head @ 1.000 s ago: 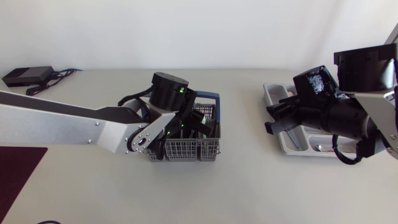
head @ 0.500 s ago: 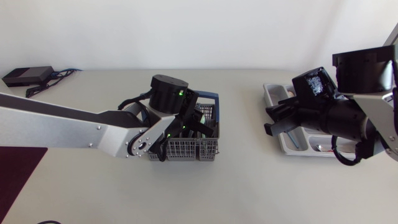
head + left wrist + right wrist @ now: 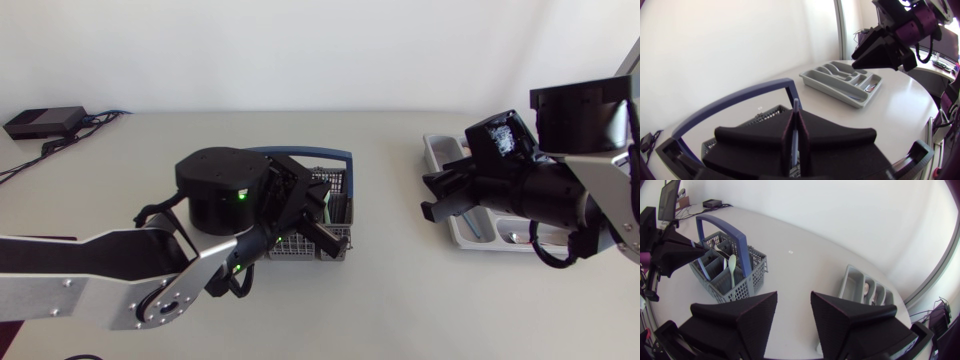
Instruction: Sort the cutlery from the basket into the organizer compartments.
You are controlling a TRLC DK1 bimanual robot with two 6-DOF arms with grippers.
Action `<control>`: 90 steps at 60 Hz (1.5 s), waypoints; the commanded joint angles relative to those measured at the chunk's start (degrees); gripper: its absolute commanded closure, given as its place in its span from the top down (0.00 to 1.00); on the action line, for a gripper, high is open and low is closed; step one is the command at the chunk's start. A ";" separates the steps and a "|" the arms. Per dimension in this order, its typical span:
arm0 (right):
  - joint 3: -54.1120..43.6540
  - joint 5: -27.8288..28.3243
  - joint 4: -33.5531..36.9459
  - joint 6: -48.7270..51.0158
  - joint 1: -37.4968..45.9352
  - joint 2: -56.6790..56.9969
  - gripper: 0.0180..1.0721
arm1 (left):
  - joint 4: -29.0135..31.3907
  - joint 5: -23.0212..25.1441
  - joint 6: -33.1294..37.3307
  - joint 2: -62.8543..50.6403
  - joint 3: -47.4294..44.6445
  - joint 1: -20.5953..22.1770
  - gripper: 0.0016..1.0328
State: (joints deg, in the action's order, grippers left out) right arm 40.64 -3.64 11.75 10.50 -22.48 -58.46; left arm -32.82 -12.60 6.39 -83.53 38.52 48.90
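Note:
The grey cutlery basket [image 3: 338, 240] with a blue handle [image 3: 740, 100] stands mid-table. My left gripper [image 3: 318, 212] hovers above it, shut on a thin blue piece of cutlery [image 3: 796, 120] that stands upright between the fingers. Which kind of piece it is I cannot tell. A white spoon [image 3: 732, 265] is upright in the basket [image 3: 747, 277]. The grey organizer [image 3: 462, 228] lies at the right, partly hidden under my right arm. My right gripper [image 3: 438, 195] hangs open over the table just left of the organizer [image 3: 865, 287], with nothing between its fingers [image 3: 755, 312].
A black box with cables [image 3: 42, 122] sits at the back left corner. Some cutlery lies in the organizer's compartments [image 3: 845, 85]. Bare tabletop [image 3: 395, 280] stretches between basket and organizer.
My left gripper has shut on the blue piece, and the left arm has risen above the basket. The right arm has hardly moved.

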 commanded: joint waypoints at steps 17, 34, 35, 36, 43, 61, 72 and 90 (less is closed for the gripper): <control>-2.50 0.30 -2.61 3.21 -5.21 2.29 0.48 | -0.67 -0.50 2.57 8.47 2.96 -2.06 0.03; 0.67 13.57 -1.64 3.47 -4.33 4.49 0.49 | 15.77 6.01 -1.82 13.65 15.18 -6.72 0.03; 0.84 14.54 -1.64 3.38 -4.24 4.58 0.49 | 16.47 6.45 -2.26 13.65 15.53 -6.81 0.03; 1.11 15.77 -1.64 3.30 -4.15 4.58 0.49 | 17.96 7.77 -3.14 13.65 16.50 -6.98 0.03; 2.25 21.13 -1.90 2.42 -3.89 4.49 0.49 | 23.24 13.66 -6.57 12.69 19.66 -8.12 0.03; 6.47 35.28 -1.82 -0.57 -2.48 -0.87 0.49 | 32.47 27.45 -13.86 8.20 26.25 -11.11 0.03; 7.35 36.07 -3.31 -0.57 -4.06 -3.86 0.49 | 35.63 35.10 -17.20 5.92 29.07 -11.64 0.03; 8.49 36.42 -4.01 -0.75 -6.52 -6.49 0.42 | 36.42 40.20 -19.93 4.78 30.03 -12.69 0.03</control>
State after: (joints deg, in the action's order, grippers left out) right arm 47.09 32.32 8.60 11.29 -28.23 -63.46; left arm 3.20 26.35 -11.07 -77.12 66.15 37.10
